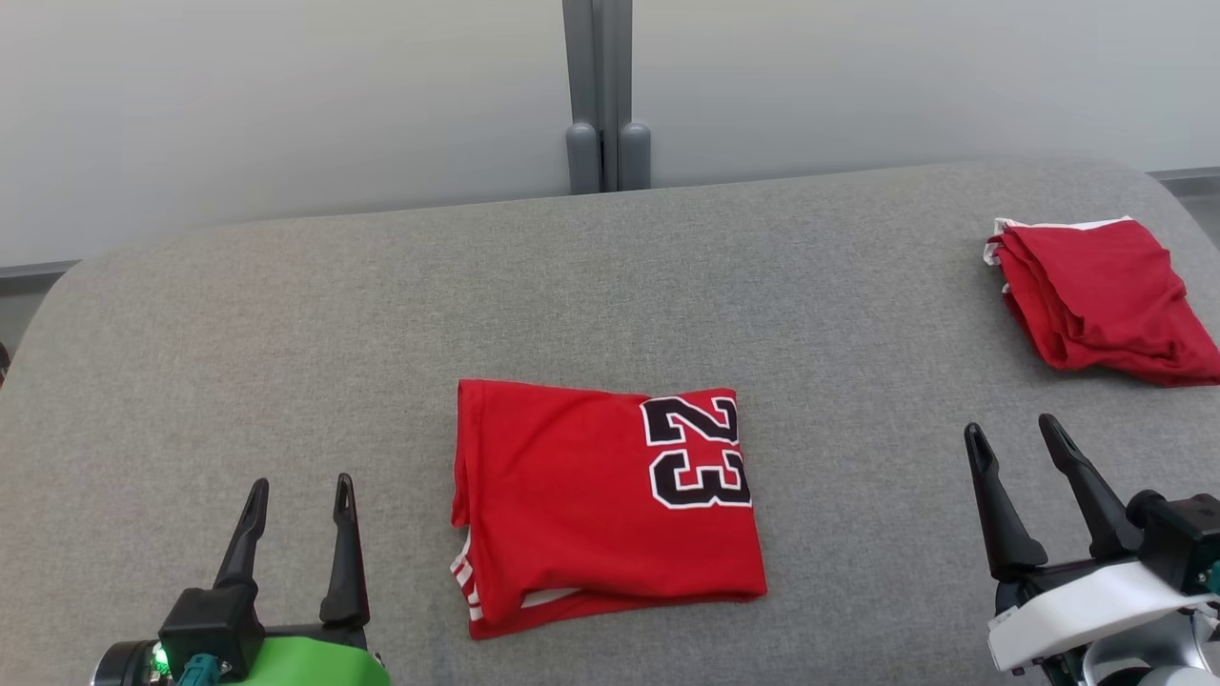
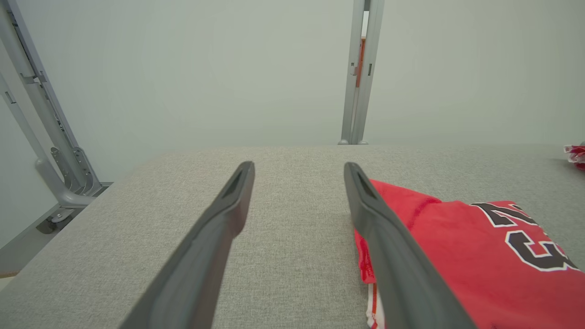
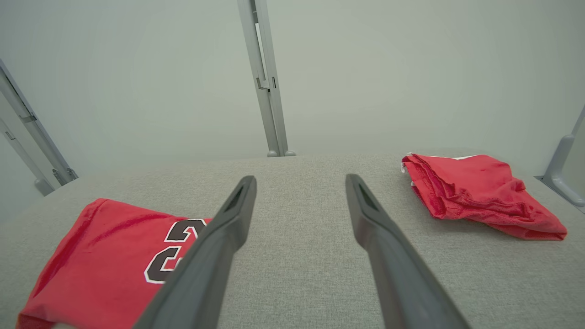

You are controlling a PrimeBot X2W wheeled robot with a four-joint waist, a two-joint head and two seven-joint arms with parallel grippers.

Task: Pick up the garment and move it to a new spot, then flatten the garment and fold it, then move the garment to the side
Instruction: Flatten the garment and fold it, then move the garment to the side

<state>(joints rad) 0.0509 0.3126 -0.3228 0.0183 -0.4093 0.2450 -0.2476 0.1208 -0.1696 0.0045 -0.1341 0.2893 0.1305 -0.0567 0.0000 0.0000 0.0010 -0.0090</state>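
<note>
Red jersey (image 1: 605, 505) lies folded into a rough rectangle in the middle of the grey padded table (image 1: 286, 314), between your two grippers and touching neither. Its black 23 (image 1: 696, 453) faces up on the right half, and a white-striped hem (image 1: 465, 581) peeks out at the near left corner. Your left gripper (image 1: 301, 484) hovers just left of it, fingers spread apart and empty. Your right gripper (image 1: 1011, 429) is to its right, also spread and holding nothing. A second folded red garment (image 1: 1106, 295) sits at the far right of the table, well apart.

The fold looks done, so you probably have only the move to the side left. Expect the jersey to be light, thin and limp, with no stiffness to hold the stack together. If you lift it by one layer or one corner, it will likely sag and open. Pinch through all the layers at the left and right edges, one gripper on each, and raise both together, keeping it level. Watch the near left corner, where the layers look loose. The table's textured cloth may catch the bottom layer, so lift rather than drag. Nothing here seems fragile.
</note>
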